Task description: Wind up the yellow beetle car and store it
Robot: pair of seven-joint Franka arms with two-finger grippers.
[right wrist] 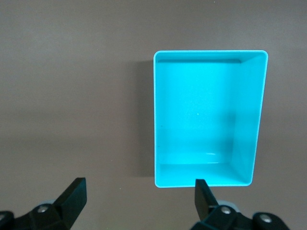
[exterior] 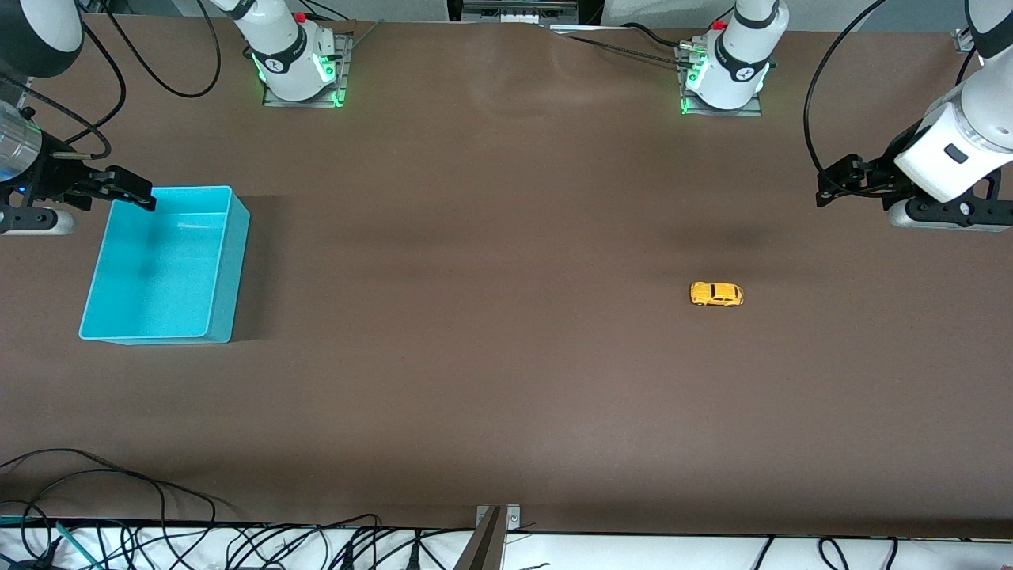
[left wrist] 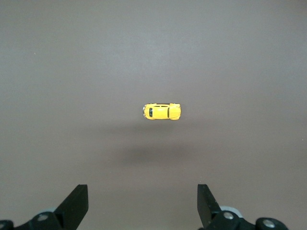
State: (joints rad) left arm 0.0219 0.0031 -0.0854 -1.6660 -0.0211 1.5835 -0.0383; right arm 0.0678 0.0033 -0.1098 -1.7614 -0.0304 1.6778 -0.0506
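Looking down from the high front camera, I see the long brown table [exterior: 506, 380] filling the view, with both Franka arms standing raised at its two ends. The largest thing on it is the turquoise bin [exterior: 229, 261], an open rectangular tub sitting upright toward the right arm's end of the table; my right wrist camera looks straight into the bin [right wrist: 160, 120] and shows nothing inside. The right gripper [exterior: 130, 190] hangs in the air over the bin's rim at the corner closest to the robots' bases, its two black fingers [right wrist: 72, 196] spread wide apart and holding nothing. At the other end, the left gripper [exterior: 831, 186] hovers over bare tabletop, its fingers [left wrist: 76, 203] likewise spread wide with nothing between them. Smallest of all is the yellow beetle car [exterior: 716, 294], standing on its wheels on the open tabletop toward the left arm's end, nearer to the front camera than the left arm's base and well apart from the bin. From my left wrist camera the car [left wrist: 162, 111] lies alone on the brown surface, clear of both fingers.
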